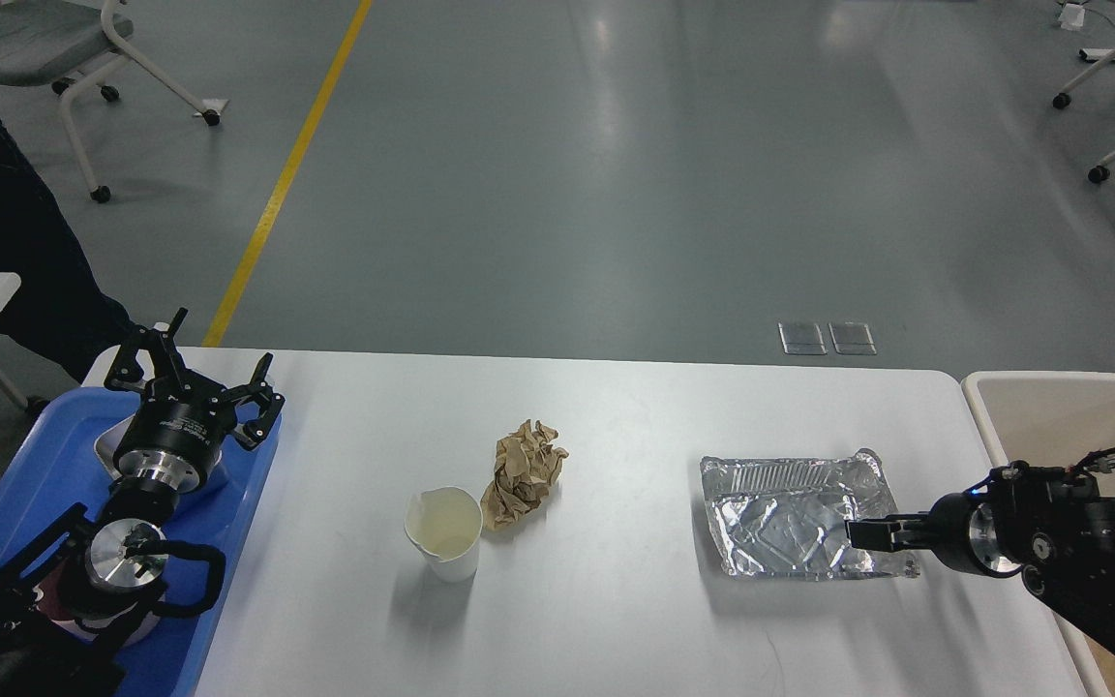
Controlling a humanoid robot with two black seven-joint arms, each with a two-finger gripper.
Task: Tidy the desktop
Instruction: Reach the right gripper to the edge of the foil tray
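Note:
The white desktop [635, 416] holds a cream paper cup [443, 530], a crumpled brown paper ball [523, 472] touching the cup's right side, and a crinkled foil tray [790, 518] at the right. My left gripper [197, 376] is open, its fingers spread, above the blue plastic tray [35, 465] at the table's left end. My right gripper [865, 534] comes in from the right and sits low at the foil tray's near right corner. It is seen side-on, so I cannot tell its fingers apart or whether they touch the foil.
A pinkish-white dish [107, 447] sits in the blue tray under my left wrist. A cream-coloured bin [1051, 407] stands off the table's right end. Wheeled chairs [83, 58] and a person's dark legs [6, 242] are on the floor beyond the left side.

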